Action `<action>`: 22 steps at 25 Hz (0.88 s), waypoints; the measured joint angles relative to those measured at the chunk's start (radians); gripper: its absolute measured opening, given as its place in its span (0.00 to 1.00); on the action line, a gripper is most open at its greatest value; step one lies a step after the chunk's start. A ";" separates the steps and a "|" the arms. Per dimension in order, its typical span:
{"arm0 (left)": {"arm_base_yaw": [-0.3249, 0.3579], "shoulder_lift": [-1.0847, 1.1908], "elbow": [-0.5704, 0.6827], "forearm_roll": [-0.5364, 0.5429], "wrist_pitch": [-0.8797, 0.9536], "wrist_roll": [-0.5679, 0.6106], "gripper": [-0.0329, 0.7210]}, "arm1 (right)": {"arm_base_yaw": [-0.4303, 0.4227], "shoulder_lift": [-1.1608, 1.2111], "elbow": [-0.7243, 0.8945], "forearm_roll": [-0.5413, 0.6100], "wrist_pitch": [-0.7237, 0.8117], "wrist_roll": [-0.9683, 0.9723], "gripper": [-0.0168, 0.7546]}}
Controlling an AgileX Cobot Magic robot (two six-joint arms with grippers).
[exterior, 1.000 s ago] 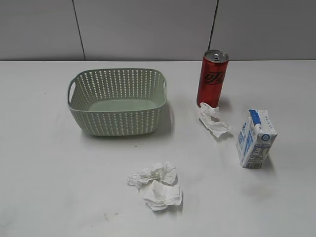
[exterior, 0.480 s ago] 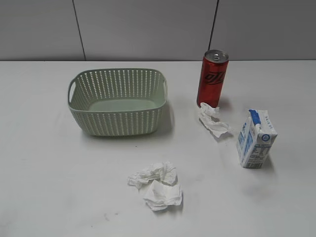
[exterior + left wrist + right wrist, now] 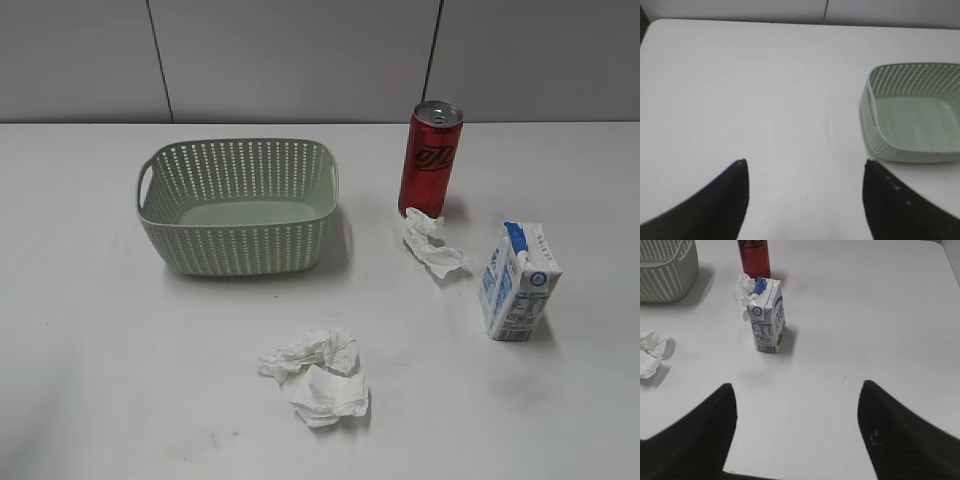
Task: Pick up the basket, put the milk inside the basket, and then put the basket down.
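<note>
You are at the very start: the basket (image 3: 238,206) sits empty on the tabletop (image 3: 120,350), the milk (image 3: 518,281) well right. Both the left gripper (image 3: 805,172) and right gripper (image 3: 796,390) hover spread, empty. Reach left for the basket's rim.

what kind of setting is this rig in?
Likely a lab tabletop test setup, not a home: a bare white table against plain grey wall panels, with staged props: basket, milk carton, red soda can, crumpled tissues.
</note>
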 joint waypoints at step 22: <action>-0.264 0.918 -0.548 -0.029 0.097 -0.053 0.76 | 0.000 0.000 0.000 0.000 0.000 0.000 0.76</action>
